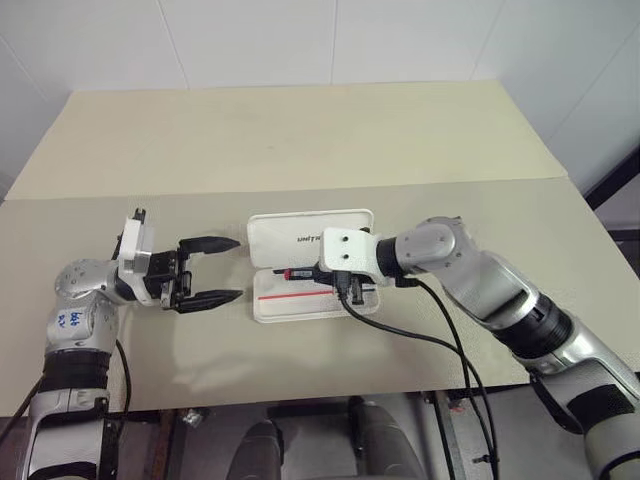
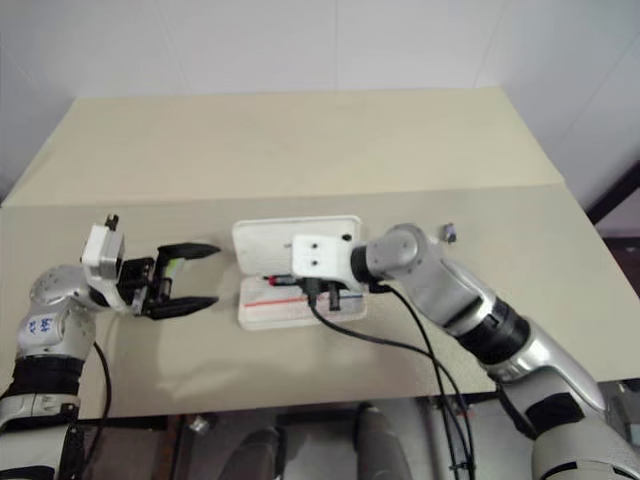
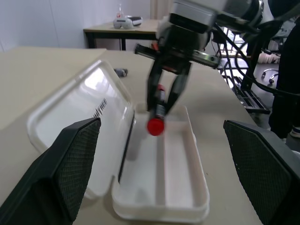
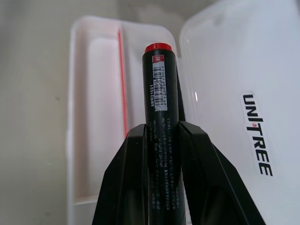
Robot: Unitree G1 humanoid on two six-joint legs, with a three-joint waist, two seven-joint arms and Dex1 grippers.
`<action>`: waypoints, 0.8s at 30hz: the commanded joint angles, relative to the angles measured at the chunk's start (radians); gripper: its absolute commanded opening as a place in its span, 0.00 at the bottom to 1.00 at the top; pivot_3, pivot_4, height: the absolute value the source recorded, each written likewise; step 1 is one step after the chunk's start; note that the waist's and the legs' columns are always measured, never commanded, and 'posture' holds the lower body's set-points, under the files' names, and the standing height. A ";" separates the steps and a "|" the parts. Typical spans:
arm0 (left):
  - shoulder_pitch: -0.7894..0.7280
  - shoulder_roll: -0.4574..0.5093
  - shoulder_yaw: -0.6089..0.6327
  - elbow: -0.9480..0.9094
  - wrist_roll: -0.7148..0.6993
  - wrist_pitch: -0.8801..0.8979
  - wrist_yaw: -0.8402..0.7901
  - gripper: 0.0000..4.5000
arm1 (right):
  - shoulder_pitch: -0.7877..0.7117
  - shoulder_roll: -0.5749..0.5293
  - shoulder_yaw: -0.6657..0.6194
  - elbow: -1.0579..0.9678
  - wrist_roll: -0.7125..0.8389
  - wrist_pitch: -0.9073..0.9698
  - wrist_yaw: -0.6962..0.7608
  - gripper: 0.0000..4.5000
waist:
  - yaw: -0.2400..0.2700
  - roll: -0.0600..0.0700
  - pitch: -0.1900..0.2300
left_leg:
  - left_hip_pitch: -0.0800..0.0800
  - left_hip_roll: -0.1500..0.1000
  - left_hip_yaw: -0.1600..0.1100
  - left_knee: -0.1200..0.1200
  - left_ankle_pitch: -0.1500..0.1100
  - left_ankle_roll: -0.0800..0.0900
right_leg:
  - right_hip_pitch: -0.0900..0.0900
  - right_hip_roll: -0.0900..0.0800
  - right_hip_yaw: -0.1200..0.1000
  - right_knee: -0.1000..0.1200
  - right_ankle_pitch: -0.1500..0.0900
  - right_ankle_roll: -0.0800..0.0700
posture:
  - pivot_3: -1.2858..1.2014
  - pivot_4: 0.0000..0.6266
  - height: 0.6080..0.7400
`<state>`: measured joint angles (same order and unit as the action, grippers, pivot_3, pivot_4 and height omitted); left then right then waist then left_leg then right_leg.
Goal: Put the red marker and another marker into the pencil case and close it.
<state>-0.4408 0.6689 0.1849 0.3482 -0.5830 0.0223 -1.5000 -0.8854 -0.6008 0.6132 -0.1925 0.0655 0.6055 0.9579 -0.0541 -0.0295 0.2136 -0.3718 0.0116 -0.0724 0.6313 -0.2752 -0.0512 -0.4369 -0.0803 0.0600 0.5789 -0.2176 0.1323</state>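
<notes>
Right now the step in hand looks like dropping the red marker [image 4: 160,108] into the pencil case [image 1: 300,306], w/ the case lying open, lid flat beside the tray. The right gripper [image 3: 161,101] has its two black fingers clamped on the marker's black barrel, so the marker sticks out past the fingertips, red end leading. Its long axis runs roughly along the tray's length, tilted down, red tip pointing into the tray and hanging just above the tray floor, near the hinge side; touching or not can't be told. The left gripper [image 1: 210,270] hangs w/ jaws spread wide and nothing between them, just beside the case's short end, aimed across at it. Next move prob. calls for lowering the barrel till it lies flat along the tray, then letting the fingers part w/o flicking it out. A green marker isn't made out for sure.
</notes>
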 commanded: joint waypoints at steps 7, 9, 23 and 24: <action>0.032 0.025 0.038 -0.083 -0.016 0.007 0.005 1.00 | -0.021 0.062 -0.004 0.091 -0.090 -0.098 0.057 0.43 | 0.001 0.000 0.000 | 0.000 0.000 0.000 0.000 0.000 0.000 | -0.003 0.001 0.000 0.006 -0.001 -0.003 | 0.52 0.24 1.00; 0.034 0.024 0.040 -0.088 -0.016 0.010 0.006 1.00 | -0.016 0.066 -0.016 0.078 -0.089 -0.092 0.070 0.59 | 0.001 0.000 0.000 | 0.000 0.000 0.000 0.001 0.000 0.000 | -0.003 0.001 0.000 0.007 -0.002 -0.003 | 0.52 0.24 1.00; 0.059 0.044 0.063 -0.150 0.052 0.064 0.222 1.00 | 0.101 0.059 -0.325 -0.190 0.200 0.072 0.116 1.00 | 0.002 -0.001 0.000 | 0.000 0.001 0.000 0.000 0.000 0.000 | -0.004 0.001 0.000 0.008 -0.002 -0.004 | 0.52 0.24 1.00; 0.068 0.049 0.066 -0.165 0.067 0.090 0.273 1.00 | 0.117 0.049 -0.351 -0.204 0.224 0.078 0.119 1.00 | 0.002 -0.001 0.000 | 0.000 0.001 0.000 0.000 0.000 0.000 | -0.004 0.001 0.000 0.008 -0.002 -0.004 | 0.52 0.24 1.00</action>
<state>-0.3840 0.6964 0.2235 0.2301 -0.5398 0.0829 -1.2984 -0.7777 -0.5412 0.3276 -0.3387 0.2361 0.6742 1.0758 -0.0521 -0.0301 0.2132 -0.3715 0.0130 -0.0724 0.6315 -0.2755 -0.0516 -0.4411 -0.0788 0.0602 0.5871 -0.2197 0.1288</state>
